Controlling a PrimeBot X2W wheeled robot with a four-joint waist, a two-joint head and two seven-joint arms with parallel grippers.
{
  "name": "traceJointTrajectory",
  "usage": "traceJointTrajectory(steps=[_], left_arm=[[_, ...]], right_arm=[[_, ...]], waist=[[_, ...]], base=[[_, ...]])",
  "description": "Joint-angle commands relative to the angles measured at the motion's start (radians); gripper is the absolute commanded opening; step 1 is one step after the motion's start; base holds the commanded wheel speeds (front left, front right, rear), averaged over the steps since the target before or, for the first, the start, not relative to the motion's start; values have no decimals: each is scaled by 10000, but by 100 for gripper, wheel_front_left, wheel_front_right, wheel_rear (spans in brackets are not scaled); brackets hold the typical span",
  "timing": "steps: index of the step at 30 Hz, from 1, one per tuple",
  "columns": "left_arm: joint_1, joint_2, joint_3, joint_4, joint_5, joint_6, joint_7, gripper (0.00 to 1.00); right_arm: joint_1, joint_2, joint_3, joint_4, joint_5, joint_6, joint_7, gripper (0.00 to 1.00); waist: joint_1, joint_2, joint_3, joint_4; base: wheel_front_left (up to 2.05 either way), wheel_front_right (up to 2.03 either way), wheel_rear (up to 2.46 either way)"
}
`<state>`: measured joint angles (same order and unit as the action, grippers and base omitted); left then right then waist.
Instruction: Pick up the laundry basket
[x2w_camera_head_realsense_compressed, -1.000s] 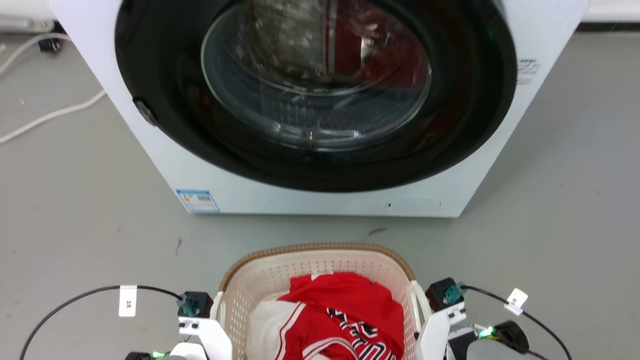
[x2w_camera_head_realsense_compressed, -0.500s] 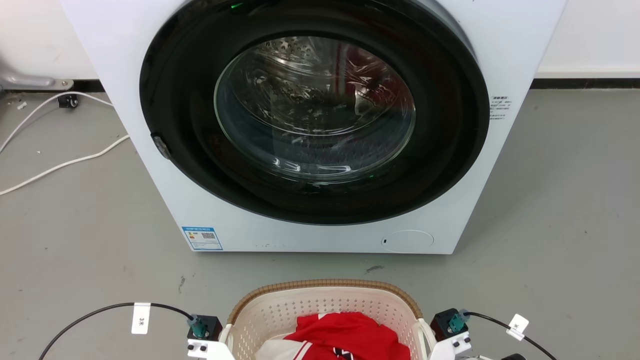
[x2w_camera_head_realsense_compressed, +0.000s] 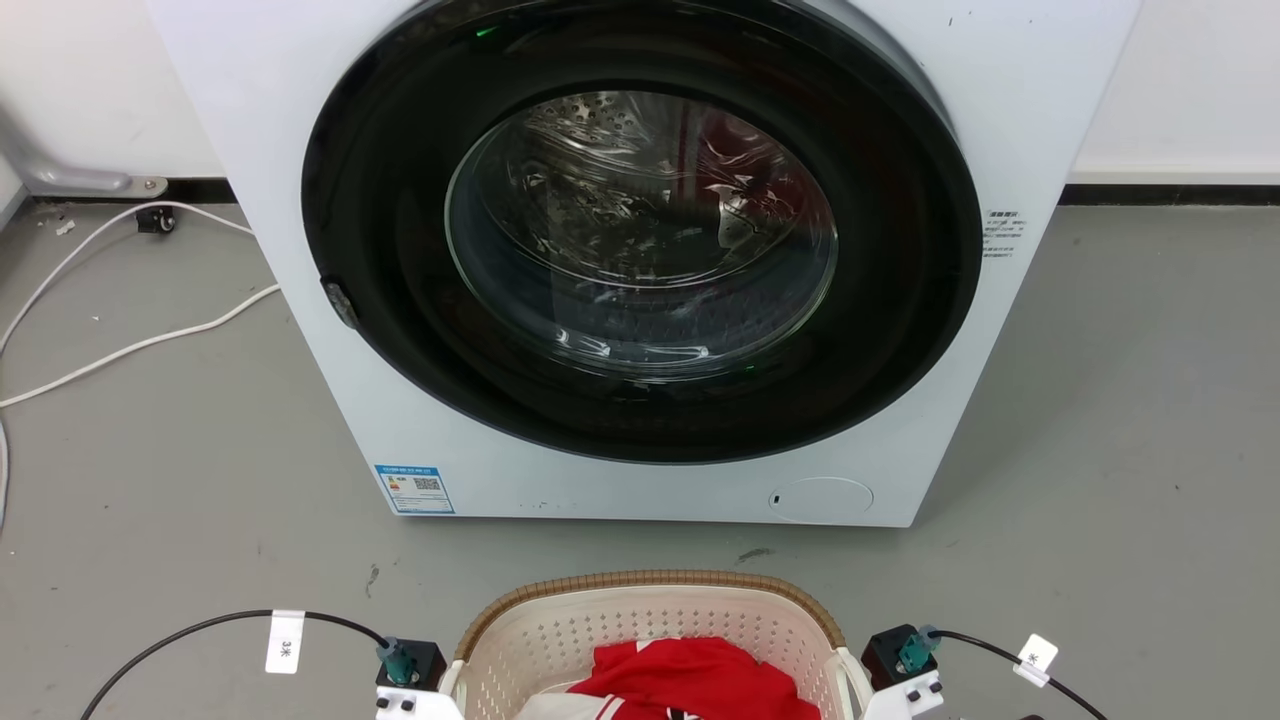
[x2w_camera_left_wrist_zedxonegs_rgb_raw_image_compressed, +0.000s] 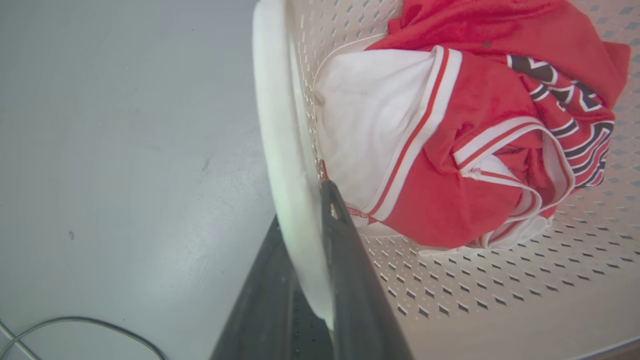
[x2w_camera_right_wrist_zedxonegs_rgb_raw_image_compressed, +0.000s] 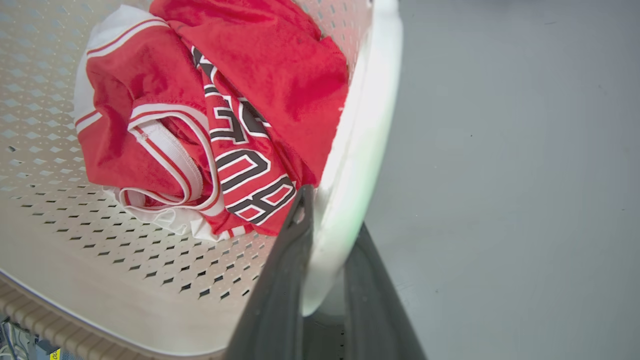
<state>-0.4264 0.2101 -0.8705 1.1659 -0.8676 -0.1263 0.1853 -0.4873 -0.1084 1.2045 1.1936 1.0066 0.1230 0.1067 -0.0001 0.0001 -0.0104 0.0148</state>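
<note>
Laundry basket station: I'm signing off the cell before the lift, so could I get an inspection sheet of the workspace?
Surface: grey floor, lightly marked.
Job's things: laundry basket in front of the washing machine, holding a red and white jersey.
Clutter: a dark scuff; nothing else seen.
End effectors: left end effector shut on the left handle; right end effector shut on the right handle.
Cables: white cords left of the machine; black tagged cables by both arms.
Surroundings: door closed; white wall behind.

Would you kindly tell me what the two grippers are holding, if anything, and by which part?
The laundry basket: the left gripper clamps its white left side handle, the right gripper its white right side handle.
</note>
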Motion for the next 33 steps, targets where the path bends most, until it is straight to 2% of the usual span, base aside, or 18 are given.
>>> traceJointTrajectory(steps=[1,33], left_arm=[[-123,-107,-96,-80,-59,-75,-74,0],[-407,43,-1399,150,-1403,-76,-485,0]], right_arm=[[-26,161,97,-146,41,140,-66,0],[-109,176,681,-46,704,140,-198,0]], waist=[[1,-1,-9,5],[1,-1,-49,-45]], base=[[0,0,0],[0,0,0]])
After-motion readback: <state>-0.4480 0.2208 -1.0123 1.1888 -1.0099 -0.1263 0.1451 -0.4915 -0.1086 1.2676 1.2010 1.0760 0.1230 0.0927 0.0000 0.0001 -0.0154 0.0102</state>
